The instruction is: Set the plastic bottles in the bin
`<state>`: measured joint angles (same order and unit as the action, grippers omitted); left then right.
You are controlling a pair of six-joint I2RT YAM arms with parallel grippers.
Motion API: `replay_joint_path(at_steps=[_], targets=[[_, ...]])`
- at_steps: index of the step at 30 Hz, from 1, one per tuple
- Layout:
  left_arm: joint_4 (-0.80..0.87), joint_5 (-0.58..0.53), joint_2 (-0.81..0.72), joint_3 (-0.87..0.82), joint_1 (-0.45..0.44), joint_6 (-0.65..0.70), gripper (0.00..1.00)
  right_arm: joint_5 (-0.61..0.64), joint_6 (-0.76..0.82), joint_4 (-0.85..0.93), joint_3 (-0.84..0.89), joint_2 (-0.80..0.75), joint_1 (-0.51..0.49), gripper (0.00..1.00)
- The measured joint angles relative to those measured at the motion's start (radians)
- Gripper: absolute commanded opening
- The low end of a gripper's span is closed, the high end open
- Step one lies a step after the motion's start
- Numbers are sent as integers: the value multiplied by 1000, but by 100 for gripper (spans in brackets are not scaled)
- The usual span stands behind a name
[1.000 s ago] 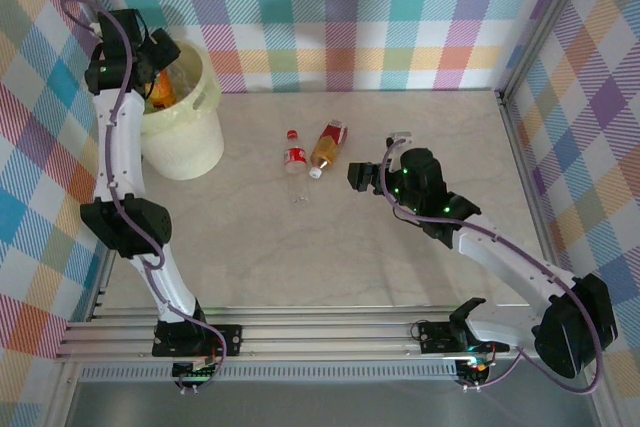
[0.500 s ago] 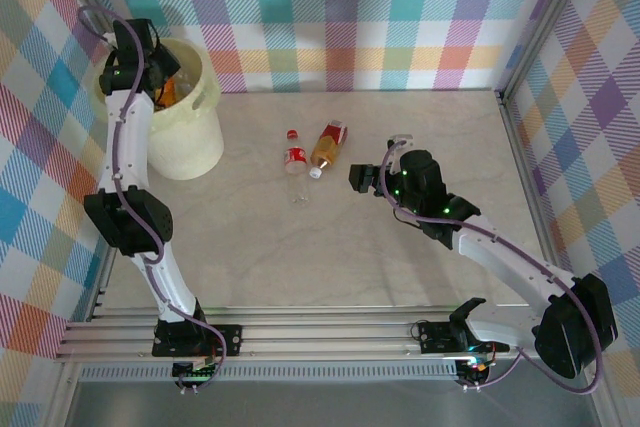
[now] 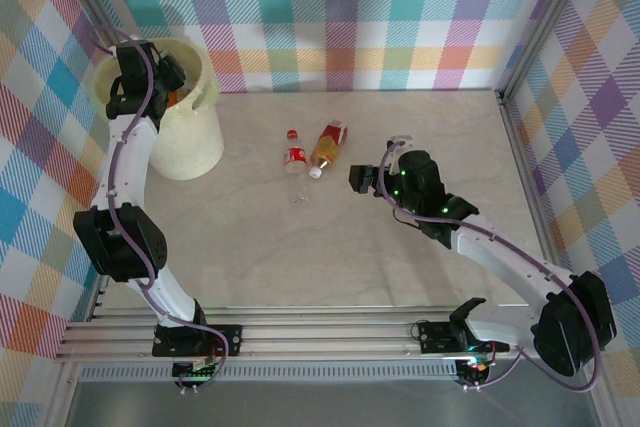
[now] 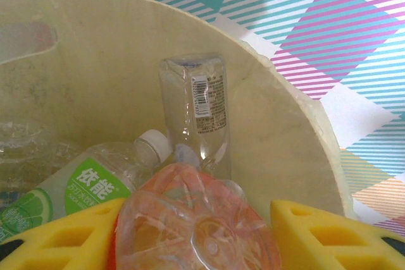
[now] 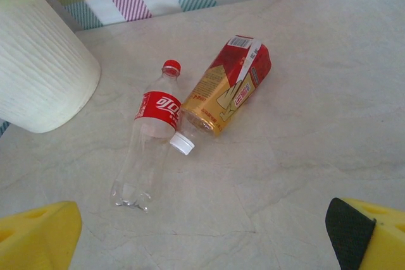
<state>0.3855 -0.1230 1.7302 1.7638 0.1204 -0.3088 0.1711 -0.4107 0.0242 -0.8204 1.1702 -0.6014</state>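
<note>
Left tool (image 4: 196, 241) over the bin (image 3: 195, 147), which stands in the counter (image 3: 400, 277) far-left corner. It pinches a crushed orange-tinted bottle (image 4: 190, 213), base toward the camera. Inside the bin: a clear bottle (image 4: 196, 109) upright against the wall and a green-label bottle (image 4: 76, 188) lying down.
Right tool (image 5: 199, 232) spread wide, mid-counter. Ahead of it lie a red-label bottle (image 5: 152, 137) and an amber bottle (image 5: 224, 93), touching.

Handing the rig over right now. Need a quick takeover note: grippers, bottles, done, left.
Left gripper: inside the bin, orange-tinted bottle between its fingers; cannot tell whether it is clamped.
Right gripper: open, empty, above the table, facing the two loose bottles.
Done: several bottles lie in the bin, including a green-label bottle and a clear bottle.
Left: red-label bottle and orange-and-red bottle, lying side by side on the table.
</note>
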Motion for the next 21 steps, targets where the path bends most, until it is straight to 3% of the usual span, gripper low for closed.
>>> replay_joint_path(at_steps=[6, 21], targets=[[-36, 15, -27, -59, 0, 11, 45, -1, -5, 0, 0, 13, 0, 100], [-90, 29, -10, -93, -2, 11, 43, -7, -27, 0, 0, 13, 0, 100]])
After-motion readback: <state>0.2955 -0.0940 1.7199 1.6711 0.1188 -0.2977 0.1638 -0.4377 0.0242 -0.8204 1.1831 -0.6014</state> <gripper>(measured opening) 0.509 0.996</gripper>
